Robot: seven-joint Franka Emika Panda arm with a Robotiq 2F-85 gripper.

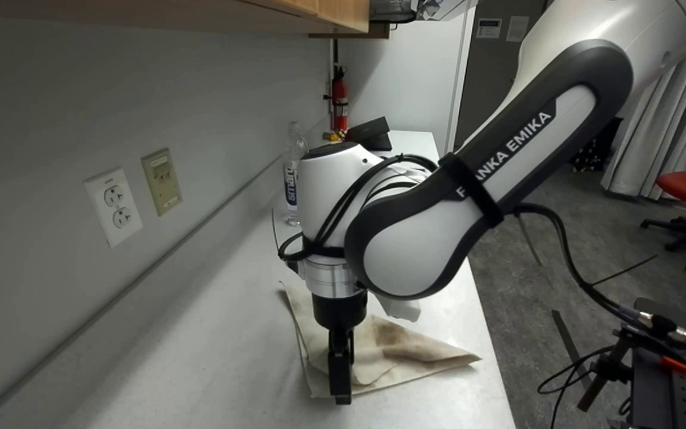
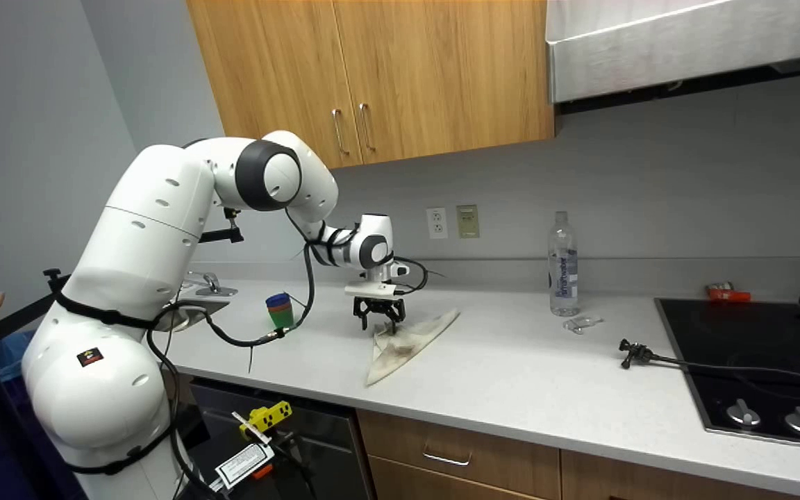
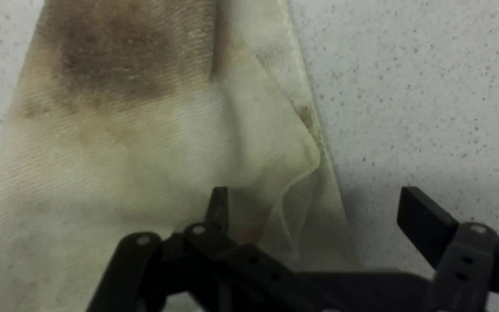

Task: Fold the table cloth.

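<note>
Table cloth point(image 2: 407, 345): thin, off-white fabric lay on the worktop point(image 2: 511, 368) as a rough triangle, seemingly folded once on the slant, its upper layer ending just short of the lower hem point(image 3: 312, 117).
Brown stain point(image 3: 115, 56): darkened the cloth's upper layer in the wrist view.
End effector point(image 3: 319, 208): its fingers point(image 3: 427, 229) were spread wide and held nothing, one over the cloth, one beyond the hem over the worktop; whether the tips touched anything could not be told.
Weight and feel: the cloth looked light, limp and soft, with a visible weave that should have given the pads fair grip; nothing about it suggested fragility.
Likely behaviour: it would probably have sagged from a single pinch, and might have slid across the smooth surface if dragged.
Poor hold: the loose puckered edge point(image 3: 295, 180) near the end effector, since pinching that upper layer alone risked undoing the fold.
Better hold: the pointed corner point(image 1: 465, 358) toward the worktop's front edge, both layers taken together, with the tips brought right down and the lift kept low.
Fold progress: judged partway; another fold looked likely to be wanted.
Clear bottle point(image 2: 564, 267): stood upright on the worktop, well apart from the cloth.
</note>
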